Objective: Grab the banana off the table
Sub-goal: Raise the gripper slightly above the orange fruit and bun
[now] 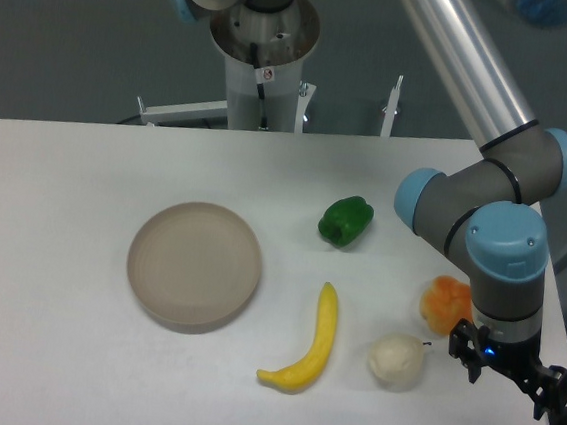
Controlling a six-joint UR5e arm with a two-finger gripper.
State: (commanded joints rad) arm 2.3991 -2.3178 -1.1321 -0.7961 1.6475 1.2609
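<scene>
- The banana (309, 348) lies untouched on the table (49, 351), long axis running near-to-far, right of the beige dish (195, 262).
- The gripper (509, 373) hangs well right of the banana; whether its jaws are spread, I cannot tell.

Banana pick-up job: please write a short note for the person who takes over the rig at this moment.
Gripper: at the table's right edge, beside the cream fruit and orange fruit; holds nothing; whether the fingers are open is unclear.
Banana: lying flat on the table, between the round dish and the cream fruit, below the green pepper.
Done: nothing.
Left: reach the banana, grasp, lift.
</scene>
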